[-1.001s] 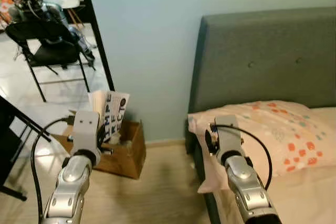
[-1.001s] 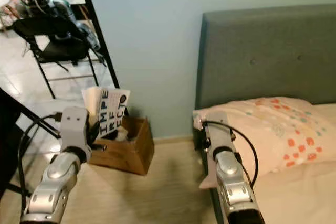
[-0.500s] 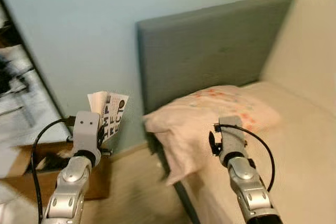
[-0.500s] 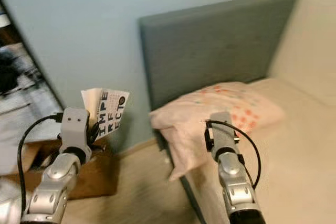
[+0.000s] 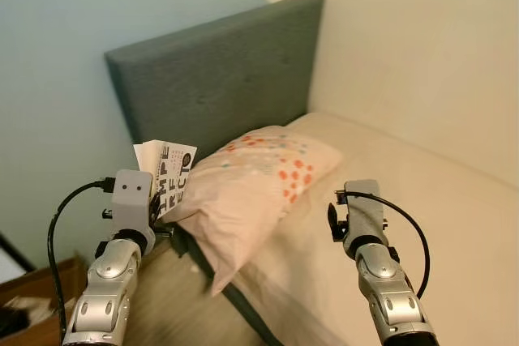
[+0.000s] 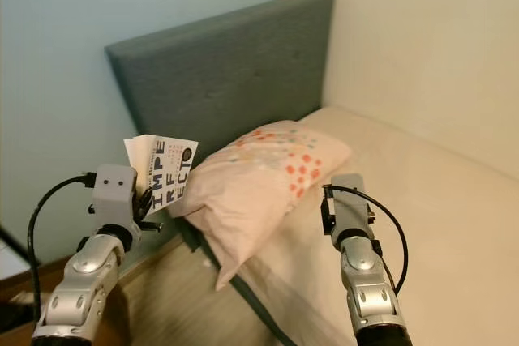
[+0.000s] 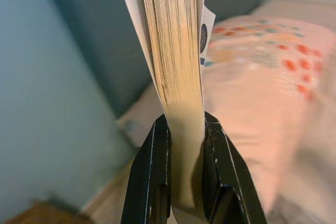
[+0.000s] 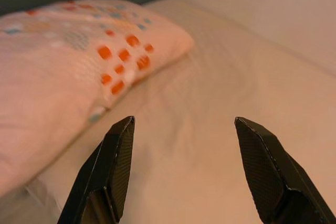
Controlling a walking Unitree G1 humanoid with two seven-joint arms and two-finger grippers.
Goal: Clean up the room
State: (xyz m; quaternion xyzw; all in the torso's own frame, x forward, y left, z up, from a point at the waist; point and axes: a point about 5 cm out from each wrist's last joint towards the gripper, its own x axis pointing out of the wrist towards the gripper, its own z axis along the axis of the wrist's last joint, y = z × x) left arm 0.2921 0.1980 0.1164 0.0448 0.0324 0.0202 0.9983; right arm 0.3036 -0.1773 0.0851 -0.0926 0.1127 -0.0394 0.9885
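A white paperback book (image 5: pixel 170 177) with big black letters on its cover stands upright in my left gripper (image 7: pixel 184 182), which is shut on its lower edge; its page block (image 7: pixel 173 51) rises between the black fingers (image 7: pixel 152 182). I hold it at chest height on the left, in front of the grey headboard (image 5: pixel 219 79). My right gripper (image 8: pixel 184 171) is open with nothing between its fingers (image 8: pixel 113 166), held over the beige bed sheet (image 8: pixel 220 93). A pink pillow (image 5: pixel 251 184) with orange and teal dots lies between the two arms.
The bed (image 5: pixel 422 200) fills the right half, against a cream wall (image 5: pixel 422 38). A light blue wall (image 5: pixel 73 6) stands behind the headboard. A brown cardboard box (image 5: pixel 24 301) sits on the wooden floor (image 5: pixel 178 313) at the lower left.
The camera has swung to the right: mirror, chair and box have slid off to the left and the bed has come into the middle. Both grippers keep their pose; the book stays held.
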